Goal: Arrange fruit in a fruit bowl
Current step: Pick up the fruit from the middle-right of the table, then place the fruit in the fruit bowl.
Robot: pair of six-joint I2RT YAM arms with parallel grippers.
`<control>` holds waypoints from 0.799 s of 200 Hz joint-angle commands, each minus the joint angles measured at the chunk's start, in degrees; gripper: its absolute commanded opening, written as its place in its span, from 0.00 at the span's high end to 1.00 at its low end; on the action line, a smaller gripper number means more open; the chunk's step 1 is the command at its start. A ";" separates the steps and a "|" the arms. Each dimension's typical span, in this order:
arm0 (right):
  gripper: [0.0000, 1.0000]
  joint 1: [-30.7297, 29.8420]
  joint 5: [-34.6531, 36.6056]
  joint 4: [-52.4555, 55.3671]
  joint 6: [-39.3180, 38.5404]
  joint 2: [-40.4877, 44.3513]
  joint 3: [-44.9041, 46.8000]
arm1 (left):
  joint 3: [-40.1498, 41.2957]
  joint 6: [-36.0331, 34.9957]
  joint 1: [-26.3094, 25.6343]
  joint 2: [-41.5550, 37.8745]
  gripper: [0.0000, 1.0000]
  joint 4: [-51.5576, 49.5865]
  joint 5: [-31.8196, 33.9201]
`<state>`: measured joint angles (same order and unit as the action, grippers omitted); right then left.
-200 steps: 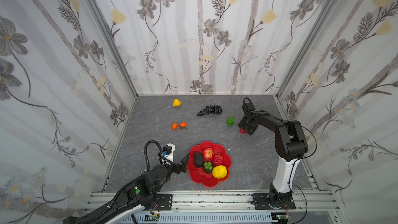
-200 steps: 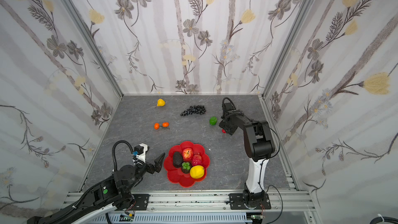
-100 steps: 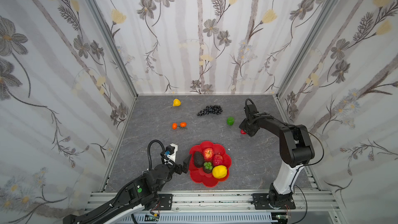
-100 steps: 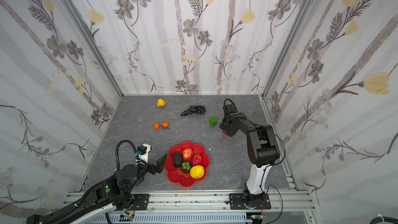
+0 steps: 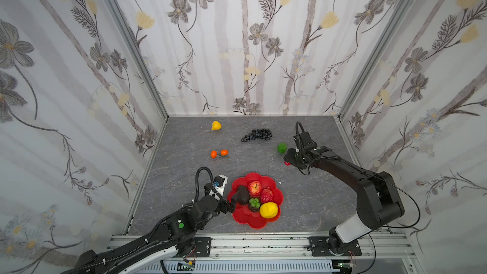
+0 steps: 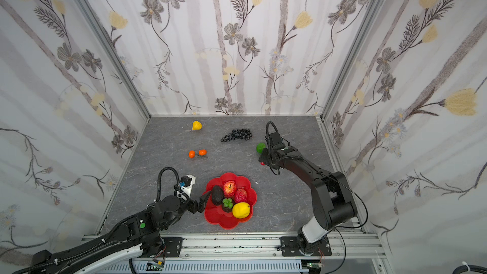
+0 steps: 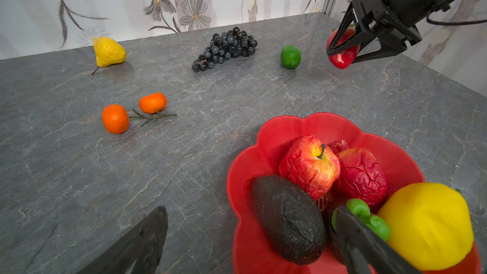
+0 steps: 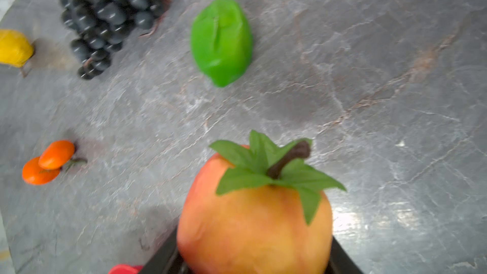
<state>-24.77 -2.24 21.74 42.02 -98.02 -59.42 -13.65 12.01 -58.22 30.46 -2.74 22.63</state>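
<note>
Your right gripper (image 7: 341,55) has pulled back from the green fruit (image 5: 282,148) toward the bowl (image 5: 250,221). It is clamped on a red fruit (image 8: 253,220), held clear of the table (image 5: 184,180). Your left gripper (image 5: 232,204) has edged up to the bowl's rim, spread wide and empty, with one finger over the avocado (image 7: 288,220). Apple (image 7: 308,166) and lemon (image 7: 427,225) lie in the bowl. Grapes (image 5: 257,135), oranges (image 5: 218,153) and pear (image 5: 216,125) sit apart on the table.

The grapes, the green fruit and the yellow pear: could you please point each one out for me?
grapes (image 5: 257,135): in a top view, middle of the bunch.
green fruit (image 7: 290,56): left wrist view, centre of its body.
yellow pear (image 5: 216,125): in a top view, its rounded body.
</note>
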 commanded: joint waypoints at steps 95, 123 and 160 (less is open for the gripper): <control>0.49 -22.65 1.83 -30.27 -24.23 16.12 16.83 | -16.35 15.01 11.14 20.72 0.00 0.21 -16.42; 0.49 -27.95 4.90 -36.20 -30.18 17.05 19.43 | -19.20 16.95 14.88 21.13 0.00 0.22 -22.81; 0.48 -32.32 7.84 -43.85 -37.56 16.81 22.52 | -22.34 17.43 17.12 21.25 0.00 -1.02 -28.40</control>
<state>-55.48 2.48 -12.49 11.70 -81.28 -38.26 -34.24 27.97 -42.06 51.72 -2.85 0.03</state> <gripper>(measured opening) 0.545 0.997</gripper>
